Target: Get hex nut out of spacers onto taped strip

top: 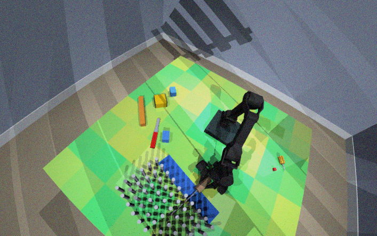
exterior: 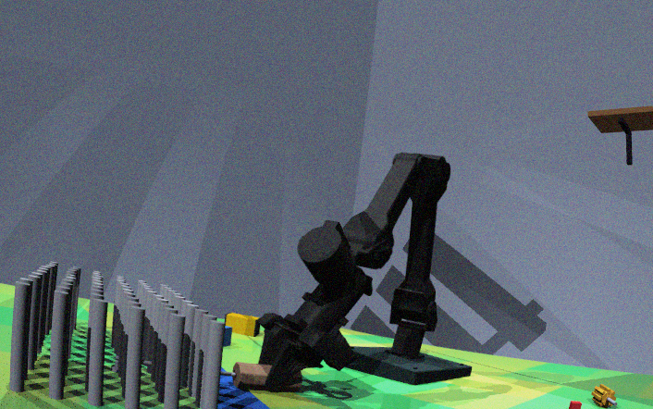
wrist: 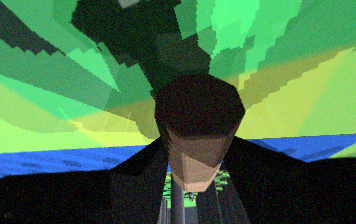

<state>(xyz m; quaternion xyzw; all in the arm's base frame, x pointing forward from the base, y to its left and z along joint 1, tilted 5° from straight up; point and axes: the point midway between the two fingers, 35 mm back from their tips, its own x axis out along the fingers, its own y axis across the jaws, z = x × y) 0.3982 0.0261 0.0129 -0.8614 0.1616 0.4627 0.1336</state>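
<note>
My gripper [top: 206, 181] [exterior: 284, 377] [wrist: 193, 139] is shut on the brown handle [top: 202, 186] [exterior: 249, 376] [wrist: 200, 107] of a tool, low beside the blue taped strip [top: 178, 175] [wrist: 30, 161]. The tool's thin metal rod [top: 189, 198] crosses over the strip and runs in among the standing grey spacers [top: 162, 165] [exterior: 98, 352] [wrist: 177, 200]. The rod's far end is hard to make out between them. The spacers in view stand upright. I cannot make out the hex nut for certain; a tiny grey shape shows below the handle in the wrist view.
A red-handled tool [top: 154, 139], blue blocks [top: 165, 136] [top: 172, 91], a yellow block [top: 160, 100] [exterior: 240, 324] and an orange bar [top: 141, 111] lie beyond the strip's far end. A small red cube [top: 274, 169] and an orange-handled tool [top: 281, 159] [exterior: 603, 394] lie across the arm's base.
</note>
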